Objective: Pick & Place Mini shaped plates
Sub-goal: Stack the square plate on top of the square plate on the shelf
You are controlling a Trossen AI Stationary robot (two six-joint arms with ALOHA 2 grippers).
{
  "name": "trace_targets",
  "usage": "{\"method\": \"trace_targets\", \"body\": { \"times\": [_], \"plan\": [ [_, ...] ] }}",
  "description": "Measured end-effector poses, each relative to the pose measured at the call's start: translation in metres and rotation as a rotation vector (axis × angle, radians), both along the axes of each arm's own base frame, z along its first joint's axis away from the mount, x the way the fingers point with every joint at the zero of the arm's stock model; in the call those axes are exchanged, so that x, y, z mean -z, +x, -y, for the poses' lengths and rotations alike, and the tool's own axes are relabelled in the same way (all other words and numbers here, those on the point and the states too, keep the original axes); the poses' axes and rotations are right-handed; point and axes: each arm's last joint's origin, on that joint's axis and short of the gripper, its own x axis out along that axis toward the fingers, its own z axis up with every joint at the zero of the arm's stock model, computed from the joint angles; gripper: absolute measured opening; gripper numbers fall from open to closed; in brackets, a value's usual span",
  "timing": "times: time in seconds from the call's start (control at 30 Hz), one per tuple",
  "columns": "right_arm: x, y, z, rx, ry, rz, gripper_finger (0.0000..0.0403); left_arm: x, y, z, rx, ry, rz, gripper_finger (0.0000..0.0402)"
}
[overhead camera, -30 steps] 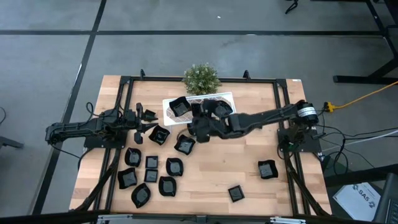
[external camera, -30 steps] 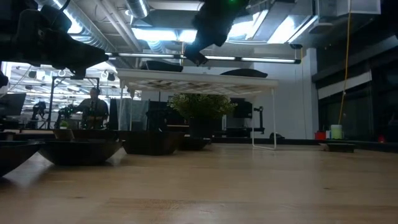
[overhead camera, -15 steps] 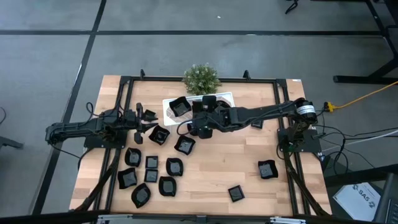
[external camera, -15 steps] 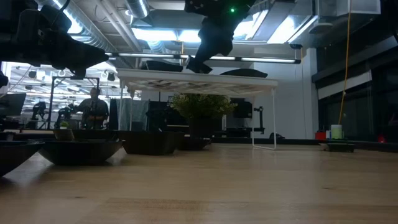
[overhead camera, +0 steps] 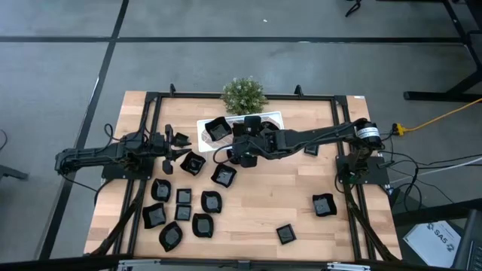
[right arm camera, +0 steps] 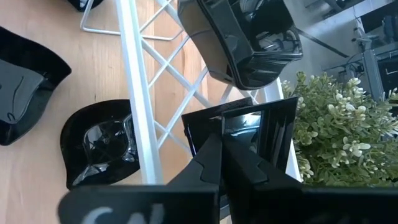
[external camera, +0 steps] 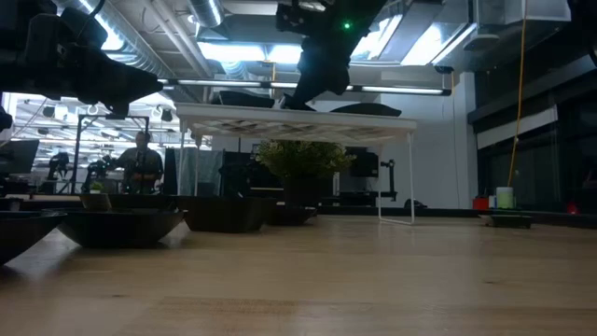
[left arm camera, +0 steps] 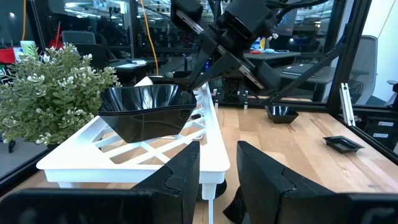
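My right gripper (right arm camera: 222, 142) is shut on a glossy black square mini plate (right arm camera: 261, 130) over the white lattice rack (overhead camera: 273, 117), at the table's far middle. In the low view it hangs at the rack's top (external camera: 298, 119). Another black plate (right arm camera: 239, 43) sits on the rack, seen too in the left wrist view (left arm camera: 146, 109). Several more plates (overhead camera: 184, 203) lie on the table's near left, and two (overhead camera: 324, 205) at the near right. My left gripper (left arm camera: 217, 162) waits open and level at the rack's left side, holding nothing. My right gripper pinches the square plate's rim (right arm camera: 211, 127) between its two fingers, at one edge. The fingers slant down from the table's right side. The plate is tilted over the rack's lattice; whether it touches the rack I cannot tell.
A small green bushy plant (overhead camera: 243, 94) stands just behind the rack at the far edge. Two black plates (right arm camera: 96, 143) lie on the wood beside and under the rack. Black frame rails (overhead camera: 343, 173) run along the table's sides. Bare wood lies at the near middle (overhead camera: 256, 218).
My right gripper, still shut on the square plate, has carried it a little toward the table's far edge and down, over the rack, and has turned slightly.
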Motion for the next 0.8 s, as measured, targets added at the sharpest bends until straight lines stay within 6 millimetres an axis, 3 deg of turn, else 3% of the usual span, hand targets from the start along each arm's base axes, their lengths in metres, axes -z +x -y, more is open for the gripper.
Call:
{"method": "trace_targets", "body": {
  "times": [0.63, 0.8],
  "plan": [
    [0.0003, -0.0004, 0.0, -0.029, -0.025, -0.031, 0.0095, 0.0001, 0.0, 0.0, 0.0, 0.0, -0.001, 0.01],
    [-0.0012, -0.001, -0.0092, -0.082, 0.026, -0.021, 0.011, 0.0001, 0.0, 0.0, 0.0, 0.0, 0.0, 0.01]
  ]
}}
